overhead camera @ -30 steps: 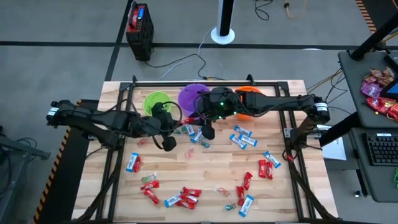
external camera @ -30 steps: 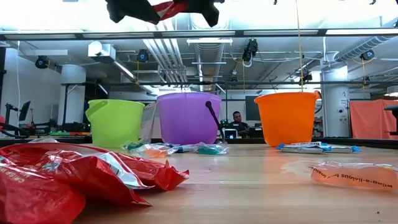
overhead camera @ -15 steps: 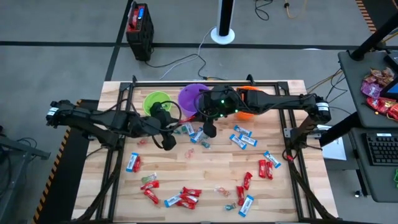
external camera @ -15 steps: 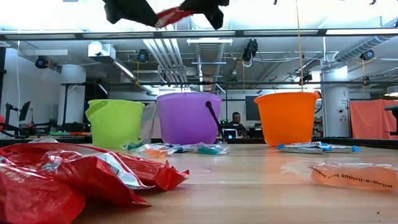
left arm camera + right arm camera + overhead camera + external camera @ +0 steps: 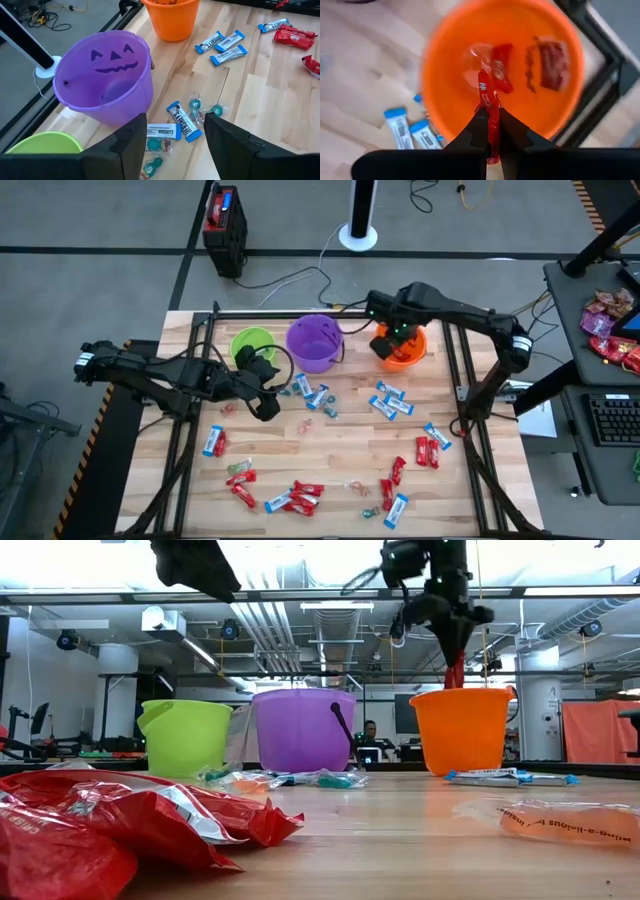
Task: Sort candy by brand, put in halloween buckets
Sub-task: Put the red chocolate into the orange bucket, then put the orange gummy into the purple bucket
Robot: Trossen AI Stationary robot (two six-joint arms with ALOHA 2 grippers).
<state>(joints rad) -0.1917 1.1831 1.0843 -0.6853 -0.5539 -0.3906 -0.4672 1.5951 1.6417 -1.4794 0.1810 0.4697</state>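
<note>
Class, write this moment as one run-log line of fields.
right gripper: shut on red candy, above orange bucket | left gripper: open, empty, near purple bucket | phase: about to drop

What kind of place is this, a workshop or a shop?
Probably a robotics lab or workshop: two arms on a framed wooden table, bare ceiling ducts overhead, and a desk with a keyboard alongside.

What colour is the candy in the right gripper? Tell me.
Red: the candy, pinched over the orange bucket; clearest in the right wrist view.
</note>
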